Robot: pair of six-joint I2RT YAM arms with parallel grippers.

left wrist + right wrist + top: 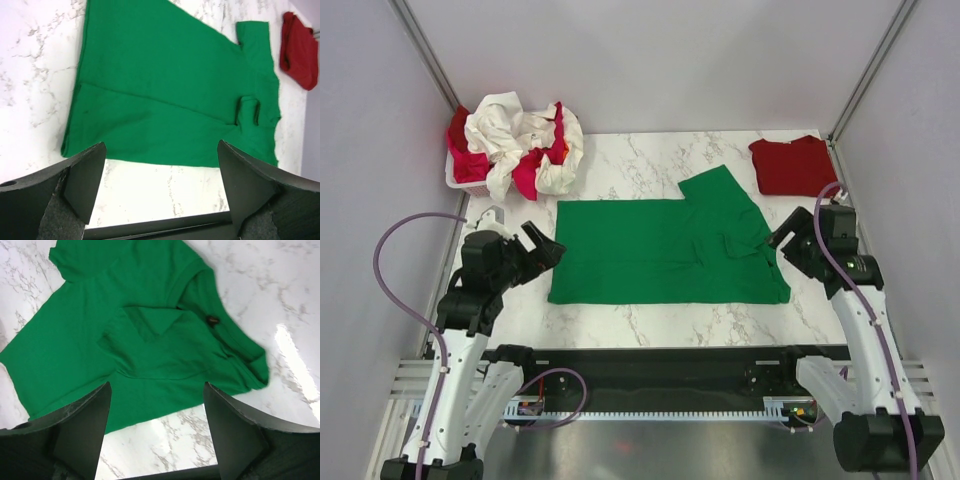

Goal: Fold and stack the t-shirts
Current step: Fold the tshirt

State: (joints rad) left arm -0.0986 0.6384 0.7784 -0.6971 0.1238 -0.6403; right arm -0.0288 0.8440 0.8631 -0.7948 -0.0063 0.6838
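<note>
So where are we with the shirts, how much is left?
Done: the dark red t-shirt lies folded at the far right corner. In hand: the green t-shirt is spread flat, near sleeve turned in, far sleeve out; the left pincer and right pincer hang open beside it, holding nothing. Left: the cream-white t-shirt and pinkish red t-shirt, crumpled in the basket.

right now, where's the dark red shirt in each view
top external: dark red shirt at the upper right.
left wrist: dark red shirt at the upper right edge.
right wrist: not in it.
shared landmark: the green shirt, seen in all three views.
</note>
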